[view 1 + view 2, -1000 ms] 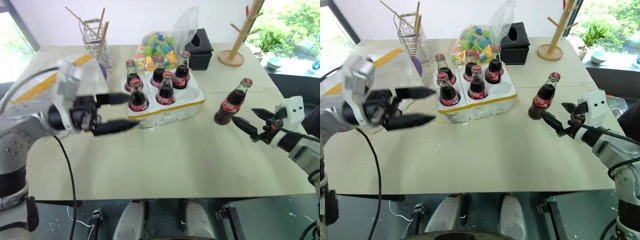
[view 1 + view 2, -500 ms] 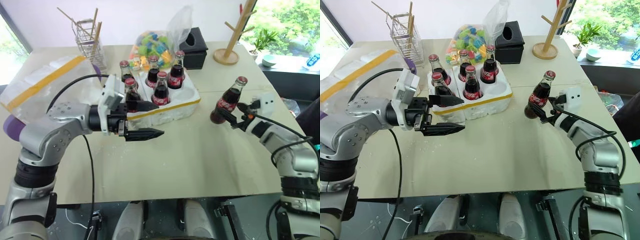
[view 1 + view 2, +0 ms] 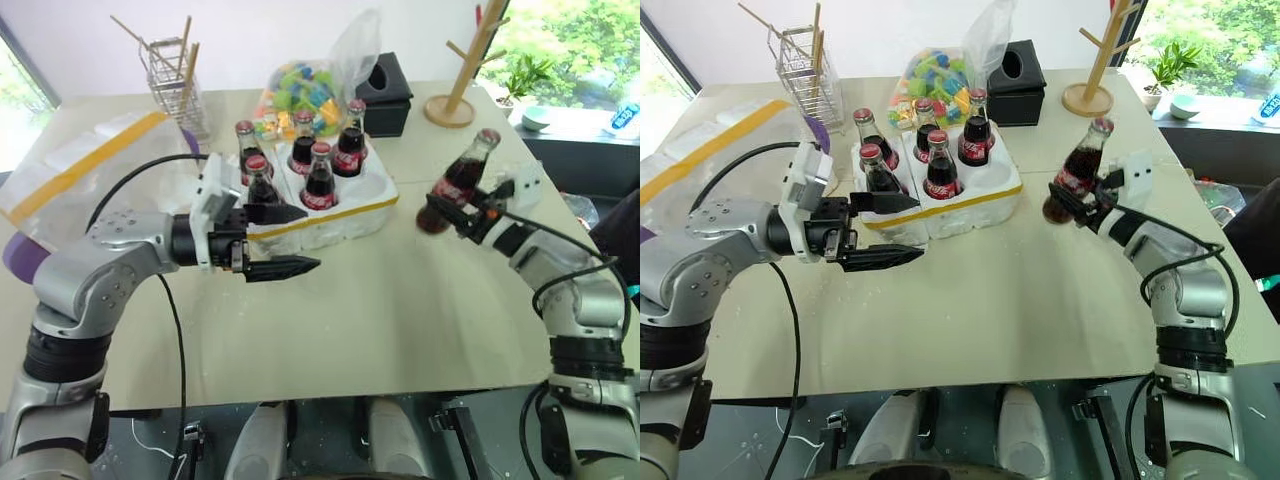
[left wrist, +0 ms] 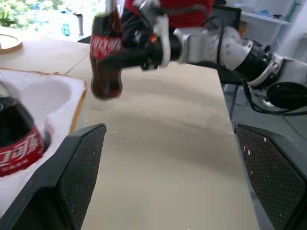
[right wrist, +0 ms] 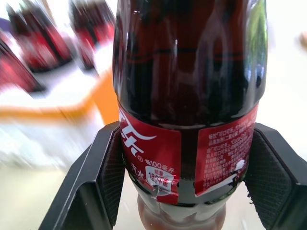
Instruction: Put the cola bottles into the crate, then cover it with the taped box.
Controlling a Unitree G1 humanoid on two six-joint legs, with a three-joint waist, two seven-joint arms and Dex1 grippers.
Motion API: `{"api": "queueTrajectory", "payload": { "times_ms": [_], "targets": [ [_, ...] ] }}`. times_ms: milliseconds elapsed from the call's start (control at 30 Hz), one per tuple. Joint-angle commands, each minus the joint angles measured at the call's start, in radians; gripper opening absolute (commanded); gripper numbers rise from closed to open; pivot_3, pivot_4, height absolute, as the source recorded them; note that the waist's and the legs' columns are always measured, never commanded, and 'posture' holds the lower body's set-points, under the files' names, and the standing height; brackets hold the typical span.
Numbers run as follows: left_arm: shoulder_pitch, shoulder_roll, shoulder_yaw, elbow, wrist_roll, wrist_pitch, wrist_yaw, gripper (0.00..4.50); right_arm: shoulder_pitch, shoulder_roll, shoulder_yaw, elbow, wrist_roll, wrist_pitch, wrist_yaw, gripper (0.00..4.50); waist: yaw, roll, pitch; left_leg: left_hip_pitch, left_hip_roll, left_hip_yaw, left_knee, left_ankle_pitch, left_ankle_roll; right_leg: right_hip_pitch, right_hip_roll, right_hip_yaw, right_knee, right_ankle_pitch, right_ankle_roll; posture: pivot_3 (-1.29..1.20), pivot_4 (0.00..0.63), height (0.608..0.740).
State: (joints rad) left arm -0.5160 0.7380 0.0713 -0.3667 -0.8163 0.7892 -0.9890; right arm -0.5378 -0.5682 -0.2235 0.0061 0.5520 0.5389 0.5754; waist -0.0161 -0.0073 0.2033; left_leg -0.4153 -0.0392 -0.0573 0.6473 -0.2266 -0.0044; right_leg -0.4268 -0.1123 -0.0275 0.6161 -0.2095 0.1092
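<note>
Right wrist view: right gripper (image 3: 1085,205) jaws clamped on sixth cola bottle (image 5: 187,115), tilted, clear of tabletop (image 3: 400,310), beside crate (image 3: 350,210). Left gripper (image 3: 285,240) jaws apart, empty, before crate.

White Coca-Cola script on red label of held cola bottle (image 5: 188,103); small white print alongside, illegible. Same script, partly cut off, on bottle in crate (image 4: 16,139). Possibly "180" on label's lower patch, too blurred to confirm.
</note>
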Motion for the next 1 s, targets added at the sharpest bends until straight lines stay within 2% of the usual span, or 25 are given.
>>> {"api": "queueTrajectory", "payload": {
  "times_ms": [33, 200, 367, 500, 667, 733, 767, 800, 967, 1000],
  "targets": [
    [0.015, 0.021, 0.063, -0.023, -0.011, -0.017, 0.013, 4.5, -0.133, 0.006, -0.026, -0.112, 0.075, 0.023, 0.001, 2.76, -0.001, 0.0, 0.0, 0.0, 0.0, 0.0, 0.0, 0.0, 0.0, 0.0, 0.0, 0.0, 0.0, 0.0, 0.0, 0.0, 0.15, 0.74],
    [0.016, 0.019, 0.087, -0.012, -0.009, -0.027, 0.031, 4.5, -0.259, 0.062, 0.081, -0.063, 0.04, 0.037, 0.032, 2.76, 0.002, 0.0, 0.0, 0.0, 0.0, 0.0, 0.0, 0.0, 0.0, 0.0, 0.001, -0.001, 0.001, 0.0, 0.0, 0.0, 0.15, 0.74],
    [-0.004, 0.0, 0.063, -0.028, -0.013, -0.032, 0.038, 4.5, -0.346, 0.128, 0.159, 0.105, -0.055, -0.028, 0.041, 2.76, 0.006, 0.0, 0.0, -0.001, 0.0, 0.0, 0.0, 0.0, 0.0, 0.0, 0.001, -0.001, 0.0, 0.0, 0.0, 0.0, 0.15, 0.74],
    [-0.016, -0.009, 0.047, -0.04, -0.006, -0.034, 0.04, 4.5, -0.363, 0.112, 0.261, 0.231, -0.199, -0.069, 0.05, 2.76, 0.006, -0.001, 0.0, -0.001, -0.001, 0.0, 0.0, 0.0, 0.0, 0.0, 0.0, -0.001, 0.0, 0.0, 0.0, 0.0, 0.15, 0.74],
    [-0.016, -0.003, 0.05, -0.044, -0.008, -0.034, 0.039, 4.5, -0.348, 0.123, 0.292, 0.29, -0.26, -0.062, 0.047, 2.76, 0.003, -0.001, 0.0, -0.002, -0.001, 0.0, -0.001, 0.0, -0.001, -0.001, 0.0, -0.001, 0.001, 0.0, 0.0, 0.0, 0.15, 0.74],
    [-0.012, 0.005, 0.055, -0.042, -0.007, -0.034, 0.037, 4.5, -0.347, 0.131, 0.284, 0.289, -0.255, -0.049, 0.048, 3.8, 0.005, -0.001, 0.0, -0.002, -0.001, 0.0, 0.0, 0.0, -0.001, -0.001, 0.0, -0.001, 0.001, 0.0, 0.0, 0.0, 0.15, 0.74],
    [-0.009, 0.011, 0.062, -0.042, -0.009, -0.032, 0.035, 4.5, -0.343, 0.132, 0.283, 0.283, -0.259, -0.048, 0.049, 4.2, 0.005, -0.001, 0.0, -0.002, -0.001, 0.0, 0.0, 0.0, -0.001, -0.001, 0.0, -0.001, 0.001, 0.0, 0.0, 0.0, 0.15, 0.74],
    [-0.004, 0.02, 0.071, -0.041, -0.011, -0.028, 0.035, 4.5, -0.338, 0.131, 0.282, 0.273, -0.261, -0.046, 0.05, 4.42, 0.003, -0.001, 0.0, -0.002, -0.002, 0.0, 0.0, 0.0, -0.001, -0.001, 0.0, -0.001, 0.001, 0.0, 0.0, 0.0, 0.15, 0.74],
    [0.059, 0.125, 0.175, -0.052, -0.039, -0.004, 0.012, 4.5, -0.301, 0.067, 0.228, 0.148, -0.215, 0.039, 0.086, 4.42, 0.001, -0.001, 0.0, -0.002, -0.001, 0.0, -0.001, 0.0, -0.001, -0.002, 0.001, -0.001, 0.002, 0.0, 0.0, 0.0, 0.15, 0.74],
    [0.094, 0.191, 0.255, -0.039, -0.051, 0.02, -0.017, 4.5, -0.283, 0.016, 0.193, 0.085, -0.183, 0.085, 0.116, 4.42, 0.001, 0.0, 0.0, -0.002, -0.001, 0.0, -0.002, 0.0, -0.001, -0.003, 0.001, -0.001, 0.002, 0.0, 0.0, 0.0, 0.15, 0.74]
  ]
}}
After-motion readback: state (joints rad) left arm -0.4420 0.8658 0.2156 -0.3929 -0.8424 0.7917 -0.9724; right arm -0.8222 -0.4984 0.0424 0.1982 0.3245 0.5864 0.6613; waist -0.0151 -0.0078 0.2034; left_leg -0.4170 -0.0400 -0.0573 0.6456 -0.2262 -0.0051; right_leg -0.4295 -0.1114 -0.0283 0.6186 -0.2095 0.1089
